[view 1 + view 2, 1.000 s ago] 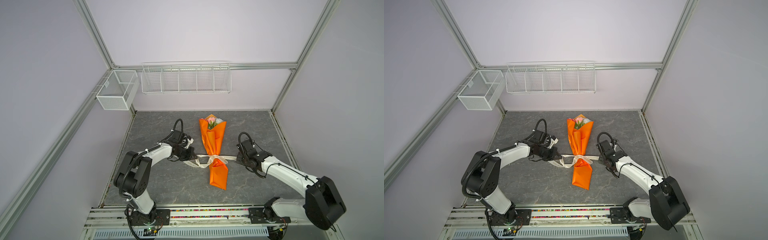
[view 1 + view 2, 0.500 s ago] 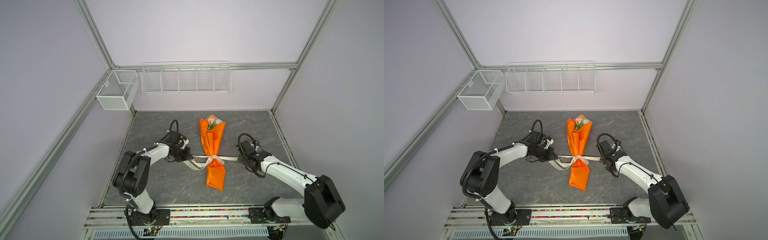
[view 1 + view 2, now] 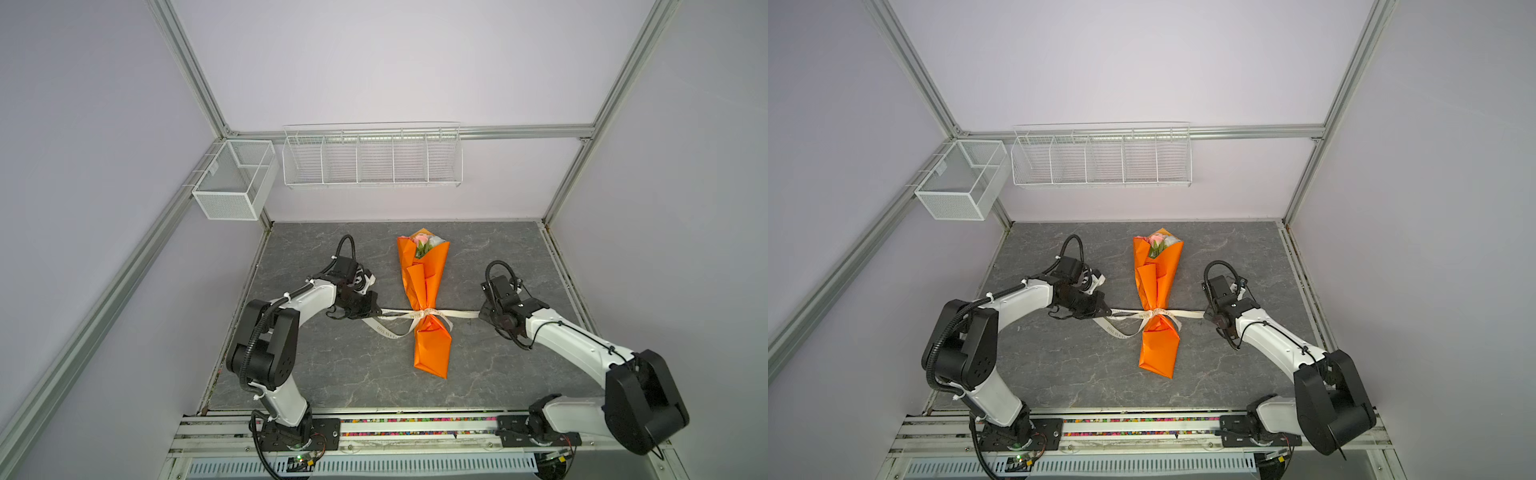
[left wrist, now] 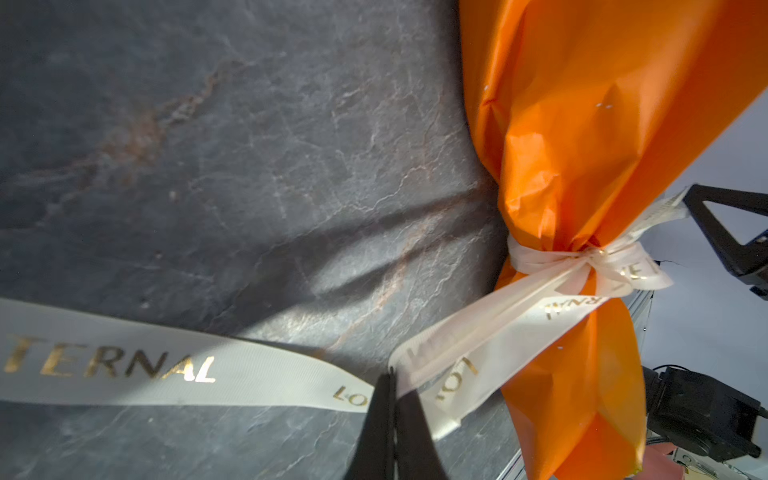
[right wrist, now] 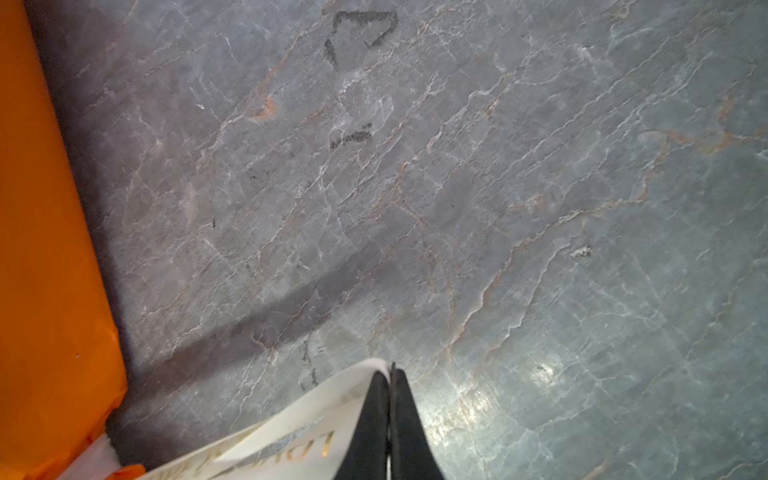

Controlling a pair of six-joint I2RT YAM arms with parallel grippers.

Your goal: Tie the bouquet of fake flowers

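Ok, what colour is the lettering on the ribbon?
Gold, on the cream ribbon; clearest in the left wrist view.

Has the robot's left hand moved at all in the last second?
Yes. The left hand, shut on the ribbon, has drawn slightly leftward, toward the table's left edge.

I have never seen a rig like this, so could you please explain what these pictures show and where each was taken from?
Two white-and-black robot arms stand at the near edge of a grey stone-patterned table. Two pictures come from one overhead camera pair. The close-ups come from a camera on each arm's wrist. On the table lies the bouquet: fake flowers in orange paper, cinched by a cream ribbon. The left gripper and the right gripper are each shut on the ribbon, one on either side of the knot. Two wire baskets hang on the walls.
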